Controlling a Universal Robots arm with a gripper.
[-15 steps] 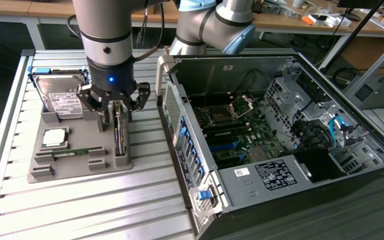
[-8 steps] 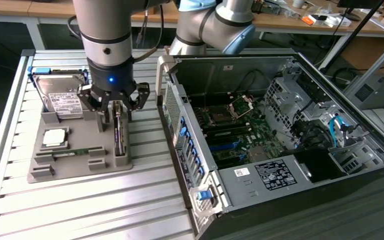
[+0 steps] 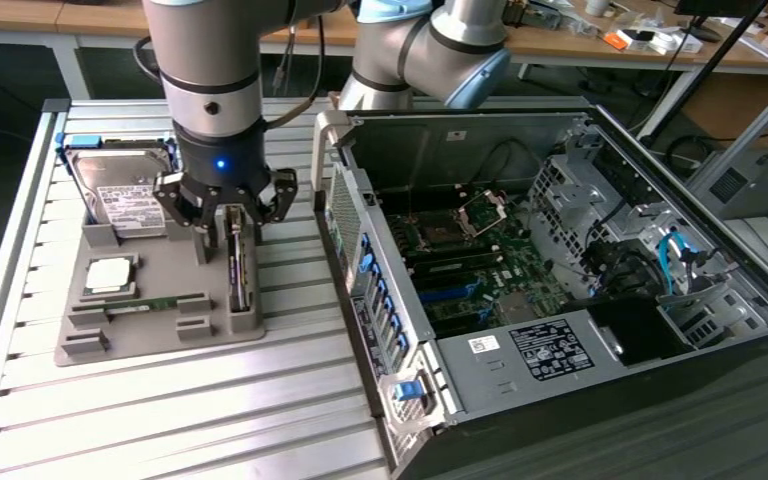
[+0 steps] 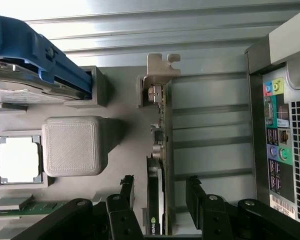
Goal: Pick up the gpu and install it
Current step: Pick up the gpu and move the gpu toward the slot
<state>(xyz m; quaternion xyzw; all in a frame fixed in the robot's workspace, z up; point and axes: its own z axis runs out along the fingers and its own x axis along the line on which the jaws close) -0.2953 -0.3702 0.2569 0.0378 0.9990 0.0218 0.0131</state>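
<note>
Dark-green circuit board with a silver end bracket, the thin gpu [image 3: 237,268] stands on edge in a grey plastic holder tray [image 3: 144,332] on the slatted metal counter [image 3: 157,420] in the exterior view, with the black claw [image 3: 232,215] poised over it. In the wrist view the claw [image 4: 160,191] gapes wide, its jaws either side of the gpu [image 4: 163,145] and neither touching. The gpu looks light, stiff and fragile, best pinched across its flat faces mid-length.

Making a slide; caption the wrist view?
Open gripper straddles the graphics card, standing on edge in a gray holder.
</note>
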